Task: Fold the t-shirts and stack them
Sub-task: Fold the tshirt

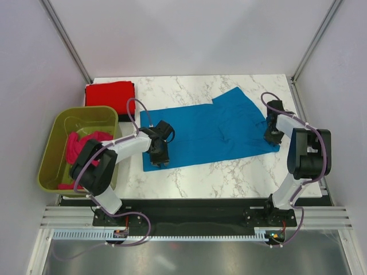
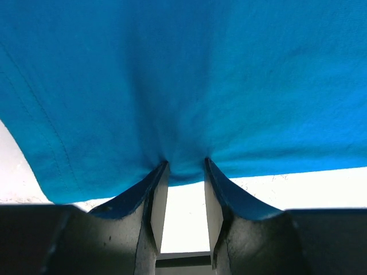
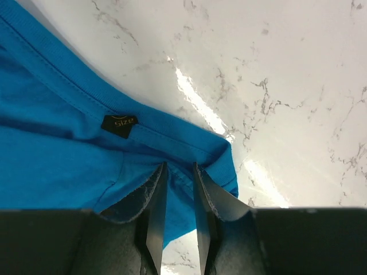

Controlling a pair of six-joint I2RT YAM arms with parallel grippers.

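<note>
The bright blue t-shirt lies spread flat across the middle of the marble table. My left gripper is at the shirt's near left edge. In the left wrist view its fingers are part open around a puckered bit of the blue hem. My right gripper is at the shirt's right end. In the right wrist view it is pinching blue cloth just below the collar with its black size tag. The red t-shirt lies folded at the back left corner. The magenta-pink t-shirt is crumpled in the tub.
The olive-green plastic tub stands off the table's left edge, beside the left arm. Bare marble runs along the near edge in front of the blue shirt. White enclosure walls stand close on both sides and behind.
</note>
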